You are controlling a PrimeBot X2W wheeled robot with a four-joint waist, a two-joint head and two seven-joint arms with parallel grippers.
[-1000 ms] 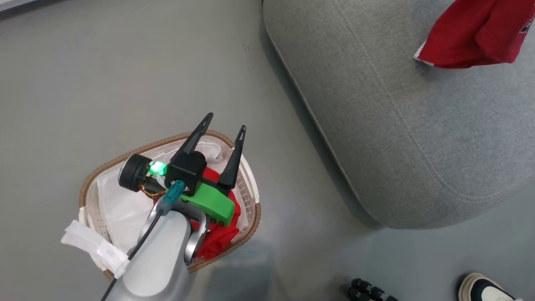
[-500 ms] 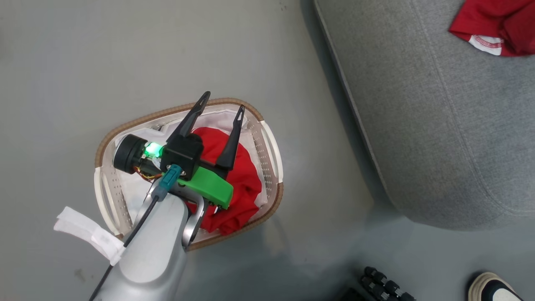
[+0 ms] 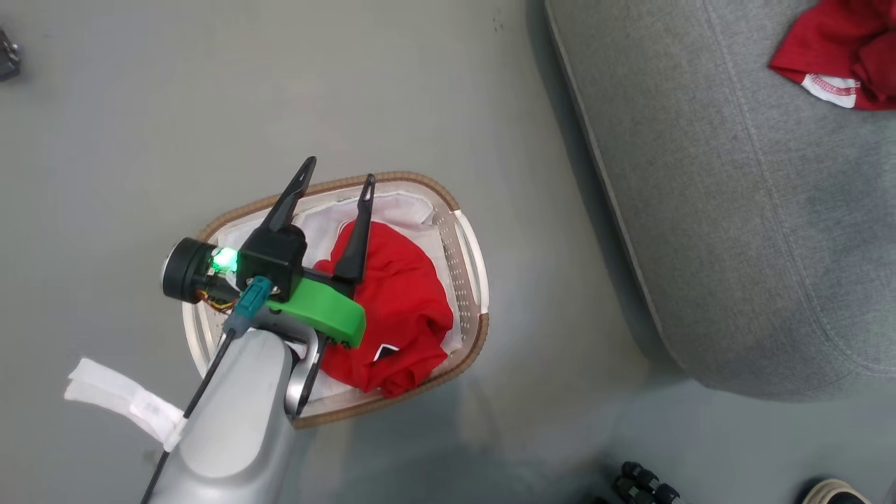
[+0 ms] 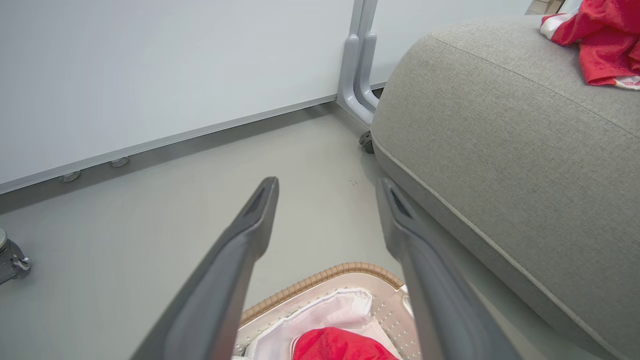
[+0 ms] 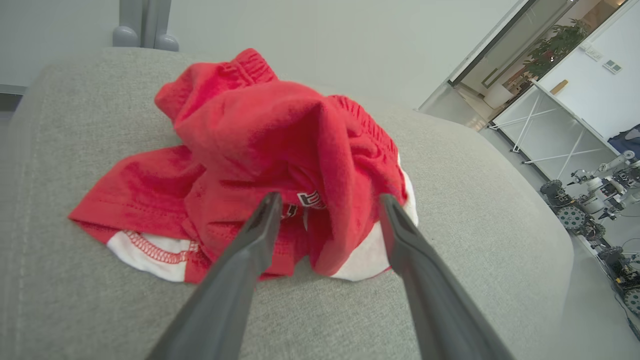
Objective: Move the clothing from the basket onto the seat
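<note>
A red garment (image 3: 399, 308) lies crumpled in the white-lined basket (image 3: 470, 259) on the floor. My left gripper (image 3: 338, 171) hovers above the basket's left half, open, with nothing between its fingers. In the left wrist view the left gripper (image 4: 327, 185) points past the basket's woven rim (image 4: 325, 275), and a bit of red cloth (image 4: 340, 345) shows below. The grey seat (image 3: 735, 210) stands to the right. A second red garment (image 3: 840, 56) with white trim rests on it. My right gripper (image 5: 328, 200) is open just in front of that garment (image 5: 260, 135).
A person's shoe (image 3: 833, 490) and a black knobbed part (image 3: 644, 483) sit at the lower right. A dark caster (image 3: 7, 52) is at the upper left. A grey post foot (image 4: 357, 75) stands by the wall behind the seat (image 4: 500, 140). Bare floor surrounds the basket.
The head camera has swung, shifting the whole picture. My left gripper now stands more over the basket's left side, uncovering more of the red garment. The garment on the seat has settled.
</note>
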